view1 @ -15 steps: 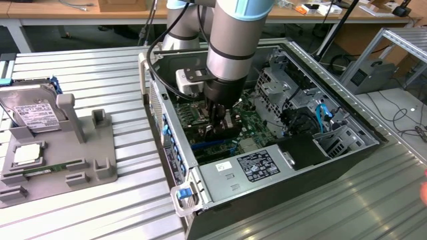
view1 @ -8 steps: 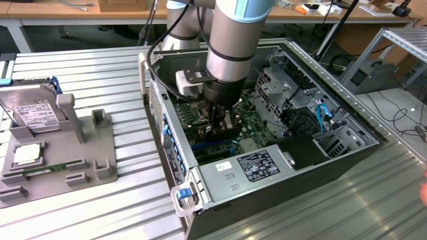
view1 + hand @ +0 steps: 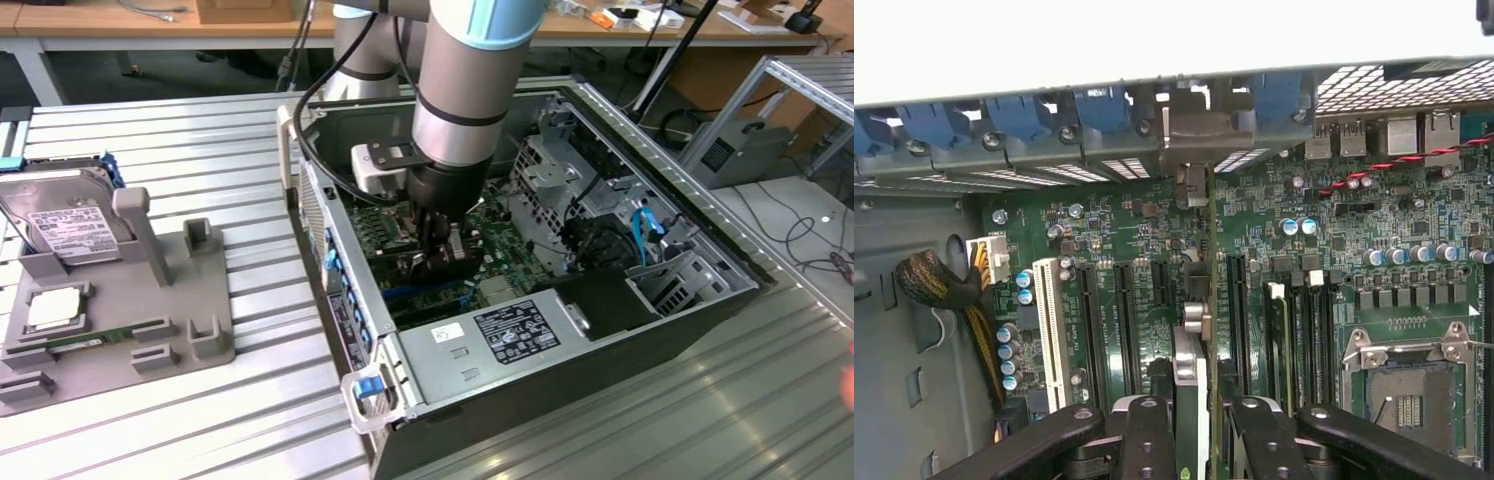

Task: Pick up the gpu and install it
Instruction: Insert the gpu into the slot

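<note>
Fingers [image 3: 1194,440] clenched on the gpu [image 3: 1197,300], one black pad [image 3: 1149,440] on each side of its upper edge. Card stands on edge between my pads, seen edge-on in the wrist view as a thin line running away from me toward the case's rear wall. Its silvery bracket end [image 3: 1194,185] sits at the rear slot opening, just under the row of blue retaining clips [image 3: 1034,120].

Card is down among the expansion slots of the motherboard [image 3: 1324,240], with black slots [image 3: 1124,310] on either side of it and the white slot [image 3: 1051,320] further off. I cannot tell whether its lower edge is seated in a slot or just above it.

Exterior view: my fingers [image 3: 441,262] are reaching down inside the open computer case [image 3: 667,320], over the green board, with the gpu [image 3: 458,243] showing as a narrow metallic piece between them. Power supply [image 3: 514,335] with its label lies near, toward the case's near end.

On the surface [image 3: 267,400] to the exterior view's left, well apart from the case, a grey holder tray [image 3: 147,300] carries a hard drive [image 3: 60,220] standing in it and a memory stick [image 3: 94,340] lying flat.
</note>
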You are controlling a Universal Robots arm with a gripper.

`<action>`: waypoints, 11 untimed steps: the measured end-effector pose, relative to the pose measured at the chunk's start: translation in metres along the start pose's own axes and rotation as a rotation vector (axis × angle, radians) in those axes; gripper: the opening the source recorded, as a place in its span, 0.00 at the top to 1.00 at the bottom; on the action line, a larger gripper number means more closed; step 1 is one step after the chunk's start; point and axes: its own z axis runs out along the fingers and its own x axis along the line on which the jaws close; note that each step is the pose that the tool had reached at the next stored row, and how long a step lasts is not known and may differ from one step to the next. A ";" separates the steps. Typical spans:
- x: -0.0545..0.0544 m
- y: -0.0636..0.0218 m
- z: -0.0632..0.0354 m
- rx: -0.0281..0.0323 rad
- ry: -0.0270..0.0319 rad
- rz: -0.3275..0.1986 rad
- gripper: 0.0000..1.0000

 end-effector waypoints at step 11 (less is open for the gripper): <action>0.000 -0.0003 -0.0041 0.0005 -0.0002 0.000 0.73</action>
